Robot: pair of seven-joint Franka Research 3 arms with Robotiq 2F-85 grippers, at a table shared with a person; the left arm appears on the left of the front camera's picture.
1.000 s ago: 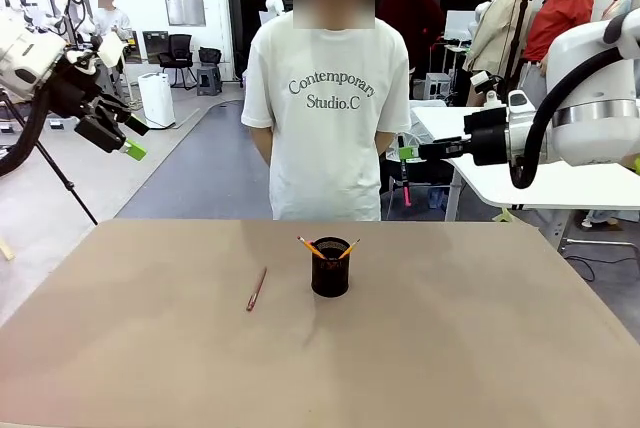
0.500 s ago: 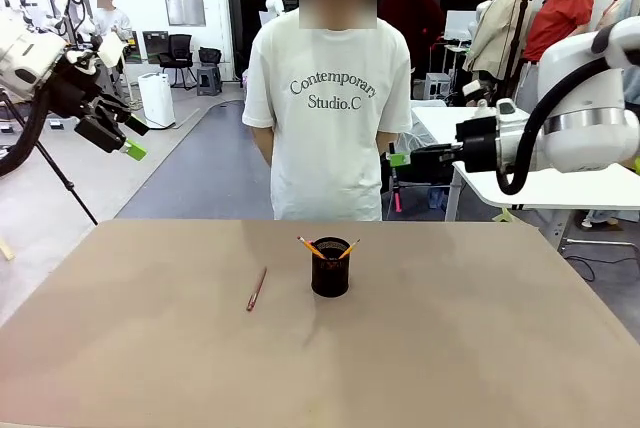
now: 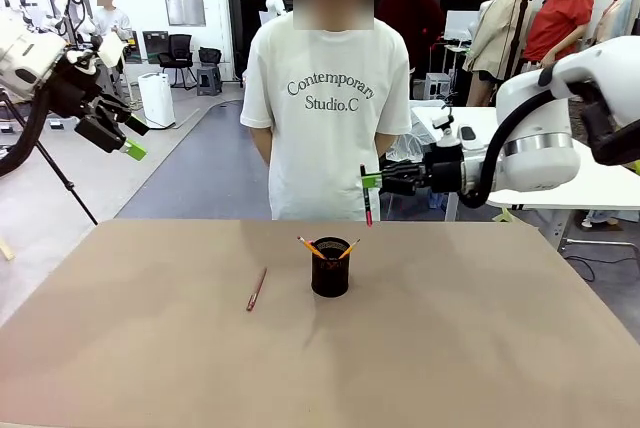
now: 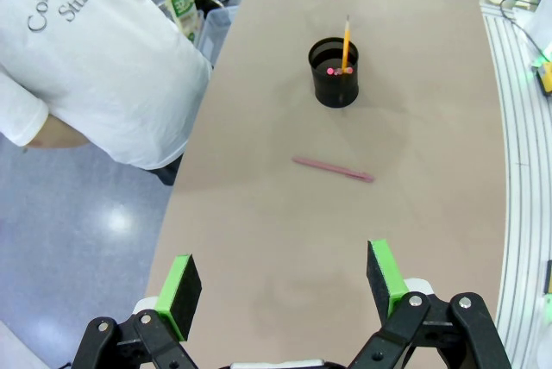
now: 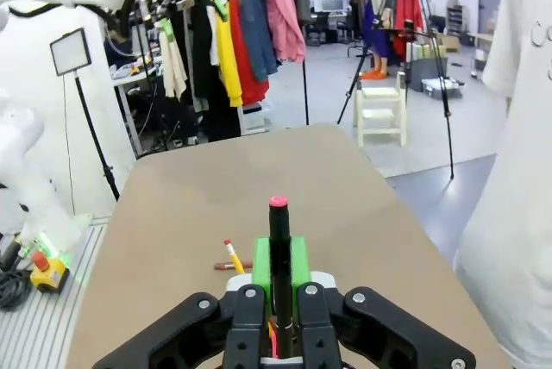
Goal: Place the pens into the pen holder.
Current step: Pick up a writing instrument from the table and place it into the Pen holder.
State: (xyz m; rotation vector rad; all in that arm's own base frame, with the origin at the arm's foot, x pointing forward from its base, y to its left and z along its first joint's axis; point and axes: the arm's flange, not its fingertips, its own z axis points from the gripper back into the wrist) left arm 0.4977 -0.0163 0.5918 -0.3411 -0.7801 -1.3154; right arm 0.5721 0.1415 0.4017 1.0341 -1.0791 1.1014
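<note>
A: Room and surface?
B: Open workshop room with a grey floor. Plain tan table (image 3: 480, 348) across the lower frame. At its far edge, top centre, a person (image 3: 325, 98) in a white T-shirt.
A: Grippers?
B: Upper left, left gripper (image 3: 128, 146), fingers spread, nothing between them. Right of centre, right gripper (image 3: 371, 180), clamped on the black pen (image 3: 367, 203).
A: Pointing which way?
B: Hanging upright, red end down, just above and right of the pen holder (image 3: 330, 270) at mid-table. Left of it, reddish-brown pen (image 3: 257, 289) flat on the table, lengthwise near-to-far, slightly slanted.
A: Counts?
B: One holder, one black pen, one reddish-brown pen. Two yellow pencil ends (image 3: 308, 246) poking over the rim.
</note>
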